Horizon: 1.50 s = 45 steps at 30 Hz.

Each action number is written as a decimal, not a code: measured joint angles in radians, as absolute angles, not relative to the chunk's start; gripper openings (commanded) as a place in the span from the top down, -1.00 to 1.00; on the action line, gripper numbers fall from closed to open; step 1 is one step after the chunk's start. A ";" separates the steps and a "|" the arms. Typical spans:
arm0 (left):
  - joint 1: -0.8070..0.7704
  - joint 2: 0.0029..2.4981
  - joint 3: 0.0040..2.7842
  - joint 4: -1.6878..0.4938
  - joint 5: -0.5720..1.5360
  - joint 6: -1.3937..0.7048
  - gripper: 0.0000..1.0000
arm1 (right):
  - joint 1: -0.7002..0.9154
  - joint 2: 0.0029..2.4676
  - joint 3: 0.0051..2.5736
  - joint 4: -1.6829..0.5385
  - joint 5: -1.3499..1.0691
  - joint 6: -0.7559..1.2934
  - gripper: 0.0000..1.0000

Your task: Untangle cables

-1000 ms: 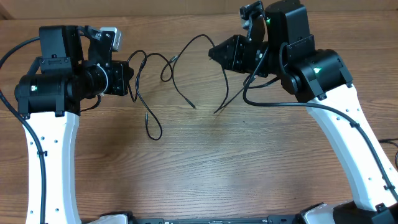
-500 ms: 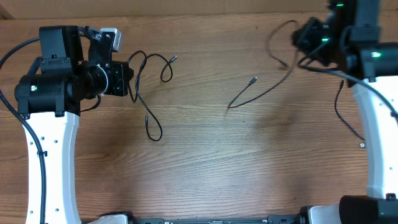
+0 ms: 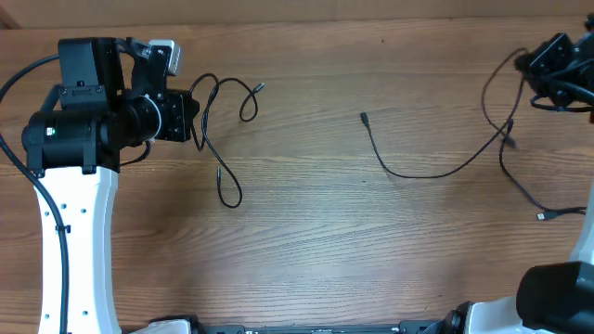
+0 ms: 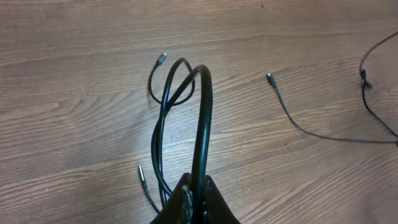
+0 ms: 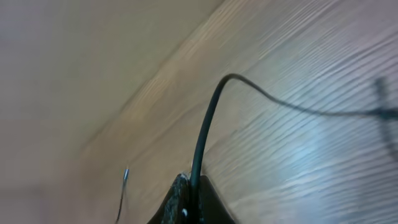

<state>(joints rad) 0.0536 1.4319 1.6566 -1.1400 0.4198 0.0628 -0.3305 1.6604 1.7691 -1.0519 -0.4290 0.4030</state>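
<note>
The thin black looped cord (image 3: 203,130) lies at the left of the brown wood-grain tabletop (image 3: 306,250). It makes a couple of overlapping loops, with one small plug tip pointing toward the middle of the table and a curled tail nearer my side. In the left wrist view, a bend of this cord (image 4: 206,124) rises straight out of the left gripper (image 4: 194,190), whose fingers are pressed fully together on it. From overhead, the left gripper (image 3: 193,119) sits just beside the loops.

Well apart from that, a second thin black cord (image 3: 418,175) sags in a long shallow curve across the right half of the table. Its dark plug tip rests near the centre and its middle climbs to the right gripper (image 3: 524,63) at the far right corner. The right wrist view (rather blurred) shows this cord (image 5: 200,143) coming out between fingers clamped tight on it (image 5: 188,193).

Another black strand with a pale plug (image 3: 541,216) trails toward the right edge. I can't tell whether it belongs to the same cord.
</note>
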 measured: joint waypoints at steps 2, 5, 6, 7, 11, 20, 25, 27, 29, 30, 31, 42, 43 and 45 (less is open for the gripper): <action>0.054 1.432 1.657 -1.136 0.420 0.063 0.92 | -0.308 1.664 1.769 -1.080 -0.476 0.344 0.93; 0.054 1.432 1.657 -1.136 0.420 0.063 0.92 | -0.271 1.664 1.772 -1.131 -0.514 0.212 0.93; 0.054 1.432 1.657 -1.136 0.420 0.063 0.92 | -0.256 1.664 1.772 -1.171 -0.526 0.111 0.93; 0.054 1.432 1.657 -1.136 0.420 0.063 0.92 | -0.250 1.664 1.772 -1.184 -0.531 0.065 0.93; 0.054 1.432 1.657 -1.135 0.420 0.063 0.92 | -0.249 1.664 1.773 -1.246 -0.533 -0.213 0.93; 0.054 1.432 1.657 -1.130 0.420 0.063 0.92 | -0.250 1.708 1.774 -1.119 -0.313 -0.440 0.92; 0.054 1.432 1.657 -1.131 0.420 0.063 0.92 | -0.272 1.827 1.774 -1.056 -0.164 -0.458 0.92; 0.054 1.432 1.657 -1.131 0.420 0.063 0.92 | -0.299 1.850 1.774 -1.032 -0.140 -0.450 0.92; 0.054 1.432 1.657 -1.131 0.420 0.063 0.92 | -0.343 1.861 1.774 -0.986 -0.123 -0.420 0.92; 0.054 1.432 1.657 -1.130 0.420 0.063 0.92 | -0.362 1.862 1.774 -0.966 -0.122 -0.408 0.92; 0.054 1.432 1.657 -1.130 0.420 0.063 0.91 | -0.381 1.862 1.774 -0.952 -0.123 -0.397 0.92; 0.054 1.432 1.657 -1.144 0.445 0.055 0.92 | -0.627 2.048 1.775 -0.774 -0.170 -0.164 0.88; 0.054 1.432 1.657 -1.146 0.455 0.055 0.92 | -0.641 2.069 1.775 -0.768 -0.170 -0.138 0.87; 0.054 1.432 1.657 -1.151 0.480 0.055 0.92 | -0.670 2.117 1.775 -0.755 -0.172 -0.078 0.86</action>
